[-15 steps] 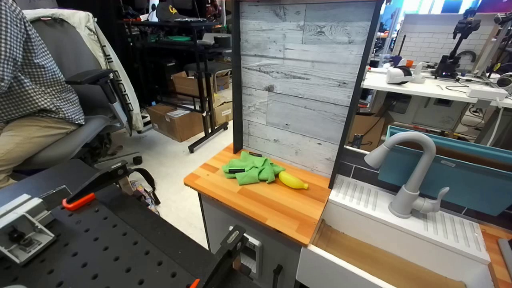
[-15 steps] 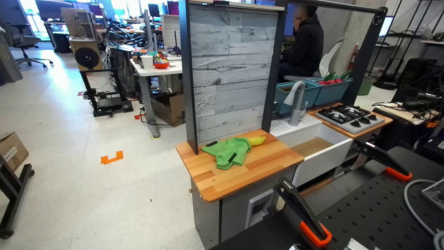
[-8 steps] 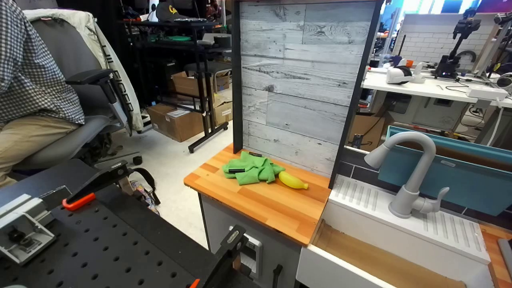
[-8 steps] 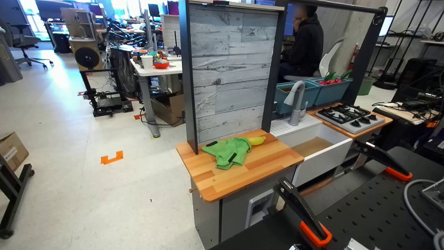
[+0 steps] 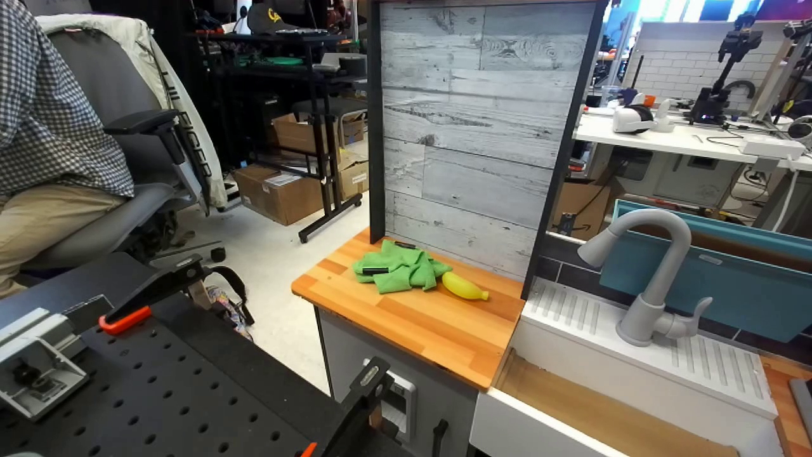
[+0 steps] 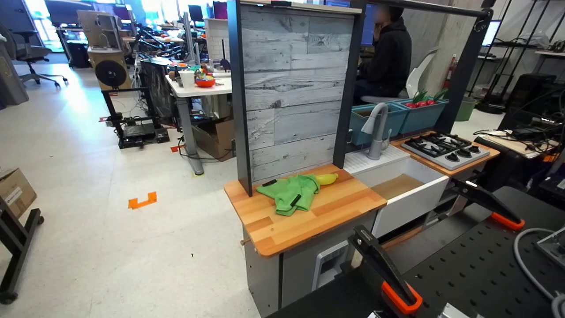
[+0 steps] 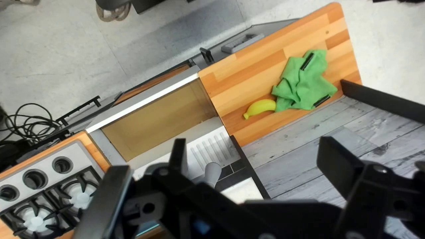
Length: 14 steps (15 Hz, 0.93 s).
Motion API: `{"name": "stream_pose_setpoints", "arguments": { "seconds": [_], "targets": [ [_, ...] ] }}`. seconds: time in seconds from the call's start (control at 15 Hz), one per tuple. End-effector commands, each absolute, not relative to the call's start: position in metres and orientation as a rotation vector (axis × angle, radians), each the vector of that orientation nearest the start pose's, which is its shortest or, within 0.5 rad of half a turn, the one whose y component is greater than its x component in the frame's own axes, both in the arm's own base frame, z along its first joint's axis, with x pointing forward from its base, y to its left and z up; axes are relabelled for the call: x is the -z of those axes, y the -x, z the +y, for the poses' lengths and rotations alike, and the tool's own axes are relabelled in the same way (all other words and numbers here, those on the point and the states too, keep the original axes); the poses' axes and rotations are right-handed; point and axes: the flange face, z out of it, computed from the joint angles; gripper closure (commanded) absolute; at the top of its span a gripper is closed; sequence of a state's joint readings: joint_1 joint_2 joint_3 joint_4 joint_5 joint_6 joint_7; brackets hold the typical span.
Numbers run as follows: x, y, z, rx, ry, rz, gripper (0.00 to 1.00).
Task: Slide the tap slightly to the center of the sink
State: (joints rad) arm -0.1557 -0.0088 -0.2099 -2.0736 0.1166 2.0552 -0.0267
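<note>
The tap (image 5: 669, 273), a matte grey gooseneck, stands upright on the ribbed back ledge of the white sink (image 5: 602, 368). Both also show in an exterior view, the tap (image 6: 378, 132) and the sink (image 6: 410, 207). Its spout points sideways toward the wooden counter. In the wrist view my gripper (image 7: 254, 149) is open with nothing between its fingers. The tap's spout (image 7: 212, 172) shows beyond and beside the left finger; the gripper hides the tap's base and lever. The gripper is apart from the tap, seemingly high above it.
A tall wood-pattern panel (image 5: 469, 139) rises behind the wooden counter (image 5: 406, 324), which holds a green cloth (image 5: 406, 263), black markers and a yellow banana (image 5: 465, 287). A teal bin (image 5: 717, 285) hangs behind the tap. A stove (image 6: 446, 150) adjoins the sink. A dark rail (image 6: 432, 8) runs overhead.
A dark piece, too little shown to name, has appeared at the top edge above the rail's end in an exterior view. The tap and sink have not moved.
</note>
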Motion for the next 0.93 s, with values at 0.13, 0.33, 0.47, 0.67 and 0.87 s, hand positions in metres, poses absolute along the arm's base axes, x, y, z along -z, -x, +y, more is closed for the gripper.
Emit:
{"name": "stream_pose_setpoints", "arguments": {
  "seconds": [0.13,0.33,0.47,0.67,0.87],
  "targets": [
    [-0.365,-0.590,-0.195,0.104,2.922,0.793,0.00],
    [-0.330,-0.617,-0.207,0.103,2.903,0.892,0.00],
    [-0.311,-0.632,-0.218,0.100,2.885,0.957,0.00],
    [-0.291,-0.650,-0.235,0.087,2.850,1.050,0.00],
    [-0.276,-0.666,-0.252,0.108,2.803,1.152,0.00]
  ]
}}
